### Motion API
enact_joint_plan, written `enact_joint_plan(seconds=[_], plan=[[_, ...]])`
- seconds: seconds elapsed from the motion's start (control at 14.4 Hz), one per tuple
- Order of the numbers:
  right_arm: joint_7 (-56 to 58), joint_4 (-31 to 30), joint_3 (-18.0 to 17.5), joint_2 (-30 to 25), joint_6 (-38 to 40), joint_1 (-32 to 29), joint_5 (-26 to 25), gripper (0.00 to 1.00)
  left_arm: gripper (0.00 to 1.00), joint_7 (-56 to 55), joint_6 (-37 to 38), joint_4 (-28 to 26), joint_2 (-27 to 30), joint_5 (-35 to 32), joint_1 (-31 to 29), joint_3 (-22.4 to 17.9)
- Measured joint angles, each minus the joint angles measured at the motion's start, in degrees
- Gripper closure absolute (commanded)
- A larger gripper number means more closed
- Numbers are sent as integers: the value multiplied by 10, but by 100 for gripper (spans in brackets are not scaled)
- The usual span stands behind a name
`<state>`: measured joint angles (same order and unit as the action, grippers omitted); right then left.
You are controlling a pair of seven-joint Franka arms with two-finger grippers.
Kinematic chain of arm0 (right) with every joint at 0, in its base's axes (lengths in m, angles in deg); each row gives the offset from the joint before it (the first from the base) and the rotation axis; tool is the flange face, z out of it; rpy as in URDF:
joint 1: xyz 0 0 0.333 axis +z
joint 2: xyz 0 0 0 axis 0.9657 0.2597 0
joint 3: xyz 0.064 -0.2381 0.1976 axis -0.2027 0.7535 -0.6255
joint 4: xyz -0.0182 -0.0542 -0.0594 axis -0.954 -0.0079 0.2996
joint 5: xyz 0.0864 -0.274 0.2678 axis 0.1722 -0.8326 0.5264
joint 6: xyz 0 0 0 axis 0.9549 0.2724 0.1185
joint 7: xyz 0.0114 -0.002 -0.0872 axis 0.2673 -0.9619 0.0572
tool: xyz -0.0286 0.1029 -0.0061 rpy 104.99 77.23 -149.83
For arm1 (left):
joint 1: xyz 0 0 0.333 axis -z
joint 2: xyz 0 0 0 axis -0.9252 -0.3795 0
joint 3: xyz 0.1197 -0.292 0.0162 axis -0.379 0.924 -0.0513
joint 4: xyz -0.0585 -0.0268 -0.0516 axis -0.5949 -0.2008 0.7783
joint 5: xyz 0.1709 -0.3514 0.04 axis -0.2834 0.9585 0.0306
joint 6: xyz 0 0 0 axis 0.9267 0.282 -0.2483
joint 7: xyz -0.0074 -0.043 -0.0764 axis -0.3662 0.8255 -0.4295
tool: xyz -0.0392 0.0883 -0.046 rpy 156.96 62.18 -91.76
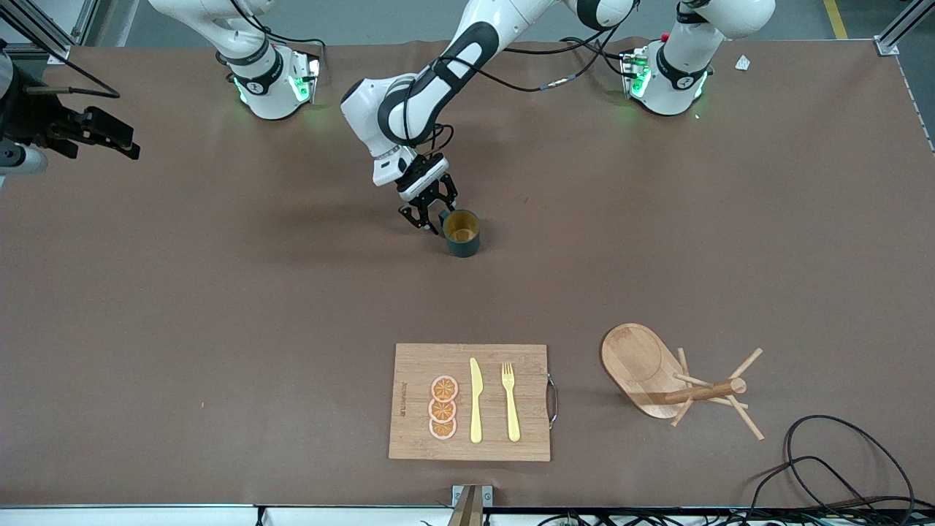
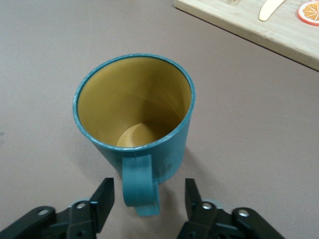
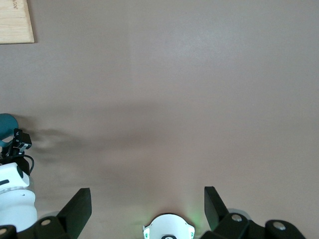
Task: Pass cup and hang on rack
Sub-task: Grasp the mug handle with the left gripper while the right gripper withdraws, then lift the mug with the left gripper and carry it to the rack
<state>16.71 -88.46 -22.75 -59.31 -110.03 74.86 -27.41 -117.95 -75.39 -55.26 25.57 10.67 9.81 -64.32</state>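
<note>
Straddling the small teal-green mug (image 2: 134, 124) handle, left gripper (image 2: 149, 199) jaws apart; rigid, light, glossy, so pinch that handle; right gripper (image 3: 148, 209) waits, jaws apart.

Upright teal cup (image 1: 462, 232) mid-table; wooden rack (image 1: 676, 381) on its base.

On the table (image 1: 219, 292) are 1 cup (image 1: 462, 232), 1 rack (image 1: 676, 380), 1 cutting board (image 1: 416, 431), 3 orange slices (image 1: 443, 408), 1 yellow knife (image 1: 475, 402) and 1 yellow fork (image 1: 510, 402). 2 arms reach in.
</note>
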Motion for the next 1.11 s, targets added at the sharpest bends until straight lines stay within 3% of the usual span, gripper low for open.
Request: enact_joint_plan(seconds=[0.21, 0.7, 1.11], plan=[[0, 0, 1, -14, 1, 0, 0, 0, 51, 0, 1, 0, 0, 0, 0, 0], [0, 2, 13, -24, -3, 0, 10, 0, 97, 0, 1, 0, -1, 0, 0, 0], [0, 50, 14, 16, -3, 0, 12, 0, 100, 35, 9, 23, 14, 0, -13, -9]])
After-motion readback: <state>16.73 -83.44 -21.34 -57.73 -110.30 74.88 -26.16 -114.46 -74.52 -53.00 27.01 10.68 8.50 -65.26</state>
